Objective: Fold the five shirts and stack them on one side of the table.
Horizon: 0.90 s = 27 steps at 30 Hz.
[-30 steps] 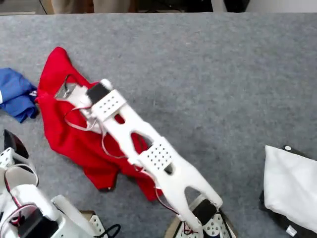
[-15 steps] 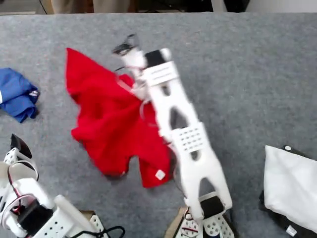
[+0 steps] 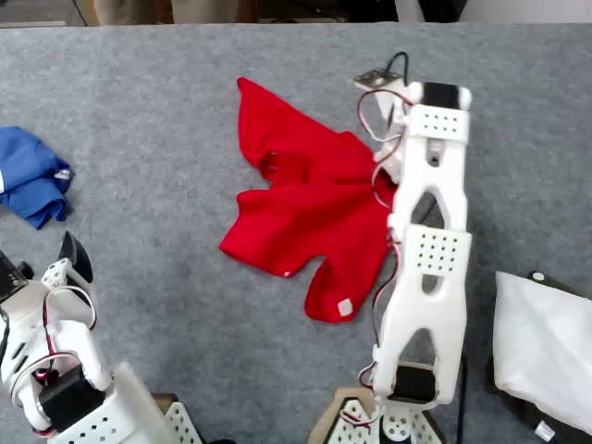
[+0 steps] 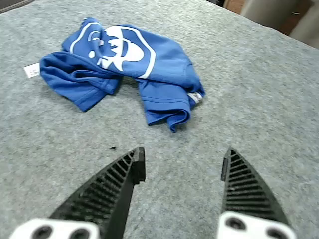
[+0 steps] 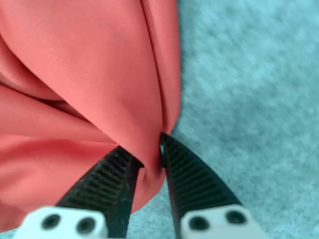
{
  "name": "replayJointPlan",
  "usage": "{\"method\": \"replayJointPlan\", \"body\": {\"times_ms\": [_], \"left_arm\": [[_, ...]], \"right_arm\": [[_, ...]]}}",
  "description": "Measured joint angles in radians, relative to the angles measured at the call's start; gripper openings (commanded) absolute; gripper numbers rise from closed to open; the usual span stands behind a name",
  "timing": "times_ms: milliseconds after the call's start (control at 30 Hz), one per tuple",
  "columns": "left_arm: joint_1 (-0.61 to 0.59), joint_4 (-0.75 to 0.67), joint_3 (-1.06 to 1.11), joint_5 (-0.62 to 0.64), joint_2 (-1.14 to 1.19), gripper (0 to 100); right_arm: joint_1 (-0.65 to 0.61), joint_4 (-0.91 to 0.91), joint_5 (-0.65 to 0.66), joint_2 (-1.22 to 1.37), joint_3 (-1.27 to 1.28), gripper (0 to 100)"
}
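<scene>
High view: red shirt [image 3: 314,222] lying rumpled mid-bench [image 3: 166,83], right arm hanging over its right edge; blue shirt [image 3: 32,185] bunching at the left edge; white shirt [image 3: 541,342] lying at the right edge.
Left wrist view: left gripper [image 4: 182,167] gaping wide above the bench, blue shirt near its tips.
Right wrist view: right gripper [image 5: 162,144] pinching a fold of the red shirt.

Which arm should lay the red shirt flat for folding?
Right. The right gripper is shut on a fold of the red shirt mid-table; the left gripper hangs open by the blue shirt, away from the red one.
</scene>
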Motion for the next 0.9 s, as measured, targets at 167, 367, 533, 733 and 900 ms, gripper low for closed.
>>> {"method": "replayJointPlan", "body": {"times_ms": [167,367,533,733,900], "left_arm": [[0.021,0.037,0.0,0.0,0.0,25],[0.023,0.101,0.0,0.0,0.0,25],[0.023,0.117,0.0,0.0,0.0,25],[0.023,0.117,0.0,0.0,0.0,25],[0.023,0.117,0.0,0.0,0.0,25]], "right_arm": [[-0.023,0.0,-0.038,-0.091,0.0,22.0],[-0.184,0.0,-0.061,-0.224,0.0,22.4],[-0.371,0.0,-0.143,-0.275,0.002,22.4],[-0.509,-0.1,-0.238,-0.173,0.015,22.4],[-0.509,-0.164,-0.293,0.0,0.015,22.0]]}}
